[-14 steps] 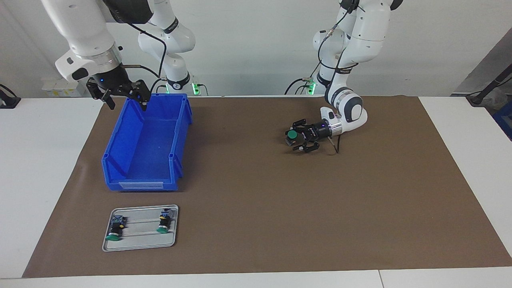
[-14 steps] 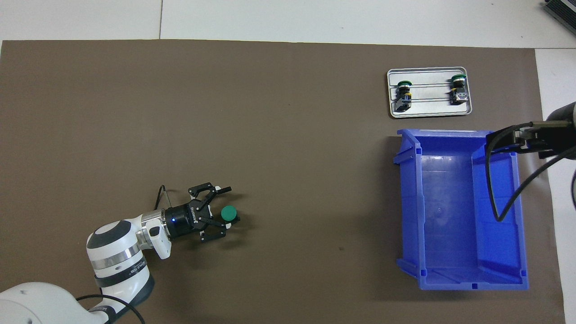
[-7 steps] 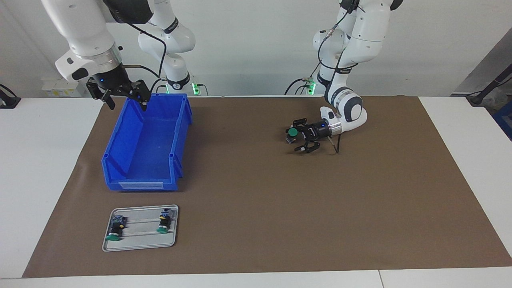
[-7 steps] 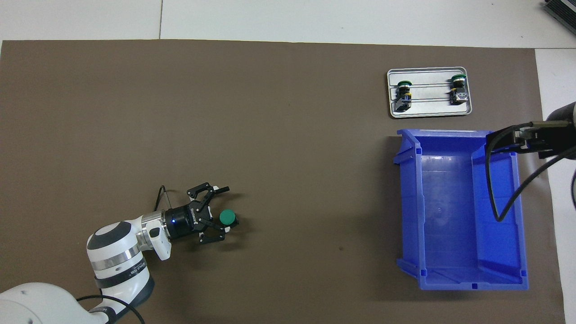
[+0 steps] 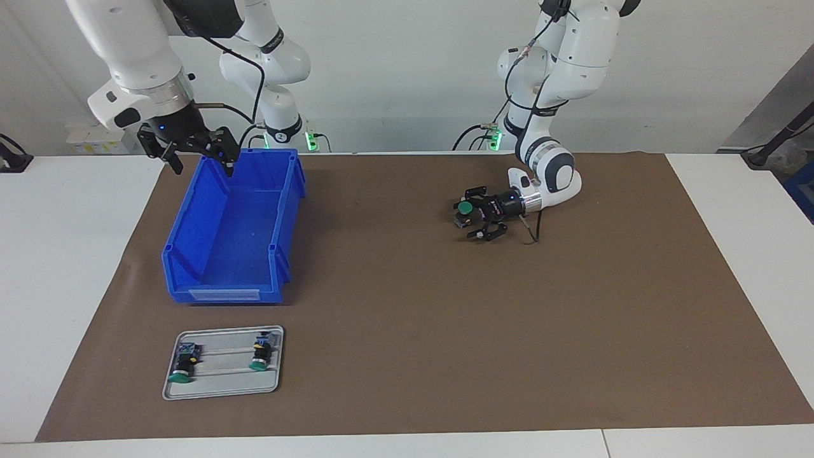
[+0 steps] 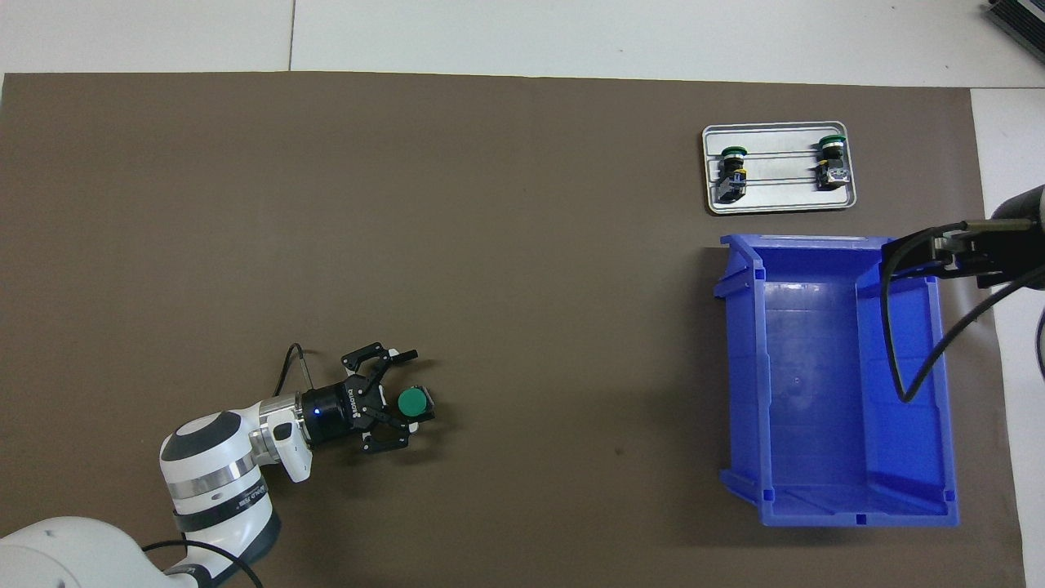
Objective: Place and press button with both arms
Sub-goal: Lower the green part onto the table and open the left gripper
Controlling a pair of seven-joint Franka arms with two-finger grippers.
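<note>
The button (image 5: 465, 208) (image 6: 412, 401) stands on the brown mat with its green cap up, toward the left arm's end of the table. My left gripper (image 5: 475, 215) (image 6: 416, 390) lies low over the mat around it. Its fingers are spread wide, open, and the button sits close to one finger and clear of the other. My right gripper (image 5: 203, 166) hangs open over the corner of the blue bin (image 5: 286, 210) farthest from the robots, and that arm waits. The overhead view shows only its edge and cable.
The blue bin (image 6: 739, 367) sits at the right arm's end of the mat. Farther from the robots than the bin lies a grey tray (image 5: 222, 385) (image 6: 780, 196) holding two more green-capped buttons (image 5: 184, 366) (image 5: 259, 356).
My left gripper has drawn slightly toward the robots, and the button's cap has shifted the same way with it. The right arm has not moved.
</note>
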